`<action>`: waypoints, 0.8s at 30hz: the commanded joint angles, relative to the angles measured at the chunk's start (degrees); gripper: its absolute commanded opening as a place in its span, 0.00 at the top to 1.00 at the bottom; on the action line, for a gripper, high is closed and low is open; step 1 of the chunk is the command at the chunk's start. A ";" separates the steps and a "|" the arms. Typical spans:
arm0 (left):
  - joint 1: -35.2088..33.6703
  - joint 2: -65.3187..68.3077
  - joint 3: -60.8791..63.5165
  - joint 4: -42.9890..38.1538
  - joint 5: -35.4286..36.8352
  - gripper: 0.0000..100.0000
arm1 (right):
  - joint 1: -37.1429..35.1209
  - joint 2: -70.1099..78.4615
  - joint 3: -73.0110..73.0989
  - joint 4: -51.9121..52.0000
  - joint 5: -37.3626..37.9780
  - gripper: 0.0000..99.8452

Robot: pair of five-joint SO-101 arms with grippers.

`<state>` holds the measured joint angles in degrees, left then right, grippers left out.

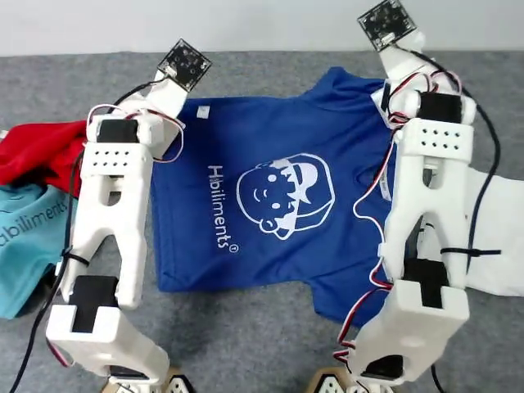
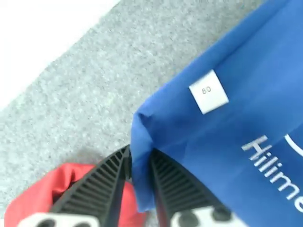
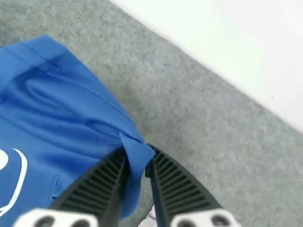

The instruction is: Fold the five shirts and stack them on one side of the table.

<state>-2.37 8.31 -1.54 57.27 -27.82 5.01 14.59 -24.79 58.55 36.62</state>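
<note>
Grey felt table (image 1: pixel 246 344), white wall (image 1: pixel 262 24) beyond the blue shirt (image 1: pixel 270 131). Red shirt (image 1: pixel 33 151) and teal shirt (image 1: pixel 24 237) are bunched left of it. Blue shirt is spread mid-table, white face print up. My left gripper (image 2: pixel 137 161) is clamped on its far-left corner, my right gripper (image 3: pixel 137 158) on its far-right corner. White shirt (image 1: pixel 503 237) is to its right.

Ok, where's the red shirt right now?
High view: the red shirt lies bunched at the far left, just beyond the teal shirt and left of the blue shirt.
</note>
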 commanded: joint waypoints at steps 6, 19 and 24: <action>2.46 -1.05 -0.57 10.29 0.26 0.98 | -0.48 0.22 3.78 9.98 4.31 0.99; 4.92 -1.58 5.14 27.34 -7.65 0.98 | 0.04 -1.19 8.09 27.82 4.75 0.99; 4.84 -1.41 5.23 34.37 -8.70 0.98 | 1.27 -3.74 8.18 34.07 4.75 0.99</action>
<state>2.46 8.66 4.00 88.13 -35.65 5.27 15.03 -16.18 89.41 40.75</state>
